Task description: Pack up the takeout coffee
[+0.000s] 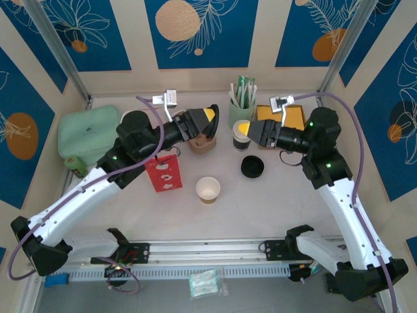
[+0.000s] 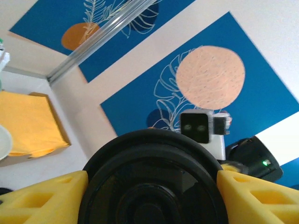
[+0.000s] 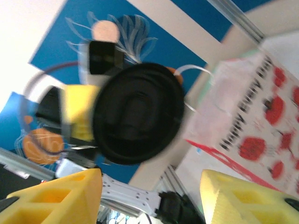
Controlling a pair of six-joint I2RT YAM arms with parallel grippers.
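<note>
Left pincer (image 1: pixel 204 129), on an arm extended to the table's (image 1: pixel 280 195) back centre, is seen from above clamped on a round black lid near the red bag (image 1: pixel 163 173); the black lid (image 2: pixel 154 177) is shown wedged between yellow fingers (image 2: pixel 46 198) at the left wrist, and the right pincer (image 3: pixel 149 179) spread apart, facing that lid, at the right.

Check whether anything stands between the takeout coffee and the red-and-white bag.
The brown cup carrier does. The takeout coffee, standing on the table, is right of the bag, with the carrier between them.
</note>
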